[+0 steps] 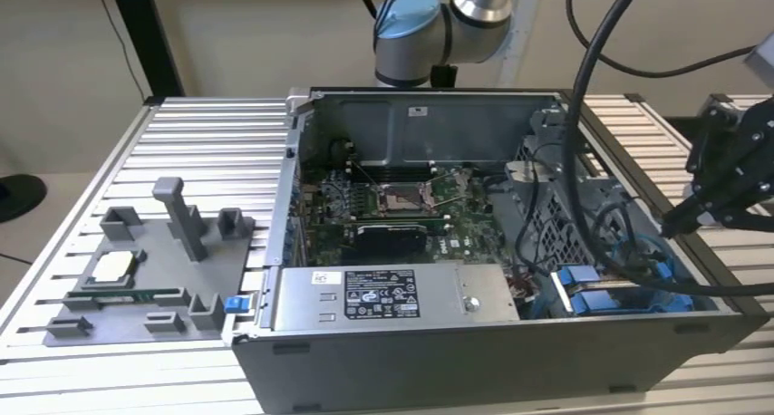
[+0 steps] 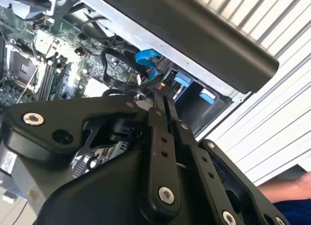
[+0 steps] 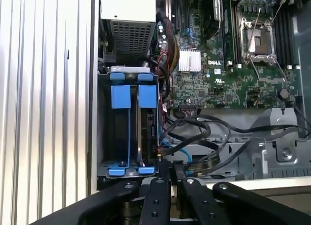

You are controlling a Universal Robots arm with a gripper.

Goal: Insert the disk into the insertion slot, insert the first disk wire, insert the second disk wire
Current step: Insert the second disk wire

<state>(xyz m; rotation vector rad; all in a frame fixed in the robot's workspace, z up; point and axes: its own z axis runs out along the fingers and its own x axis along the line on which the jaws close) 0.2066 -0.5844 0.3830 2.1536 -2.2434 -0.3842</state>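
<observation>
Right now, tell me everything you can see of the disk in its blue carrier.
The disk appears seated on edge in the drive bay next to the power-supply box. In the first wrist view it shows as a thin dark edge framed by bright blue plastic carrier tabs, parallel to a second blue carrier. Black cables run close by; whether any is plugged in cannot be told.

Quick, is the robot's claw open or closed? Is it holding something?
Gripper: closed; whether it pinches anything cannot be told.
</observation>
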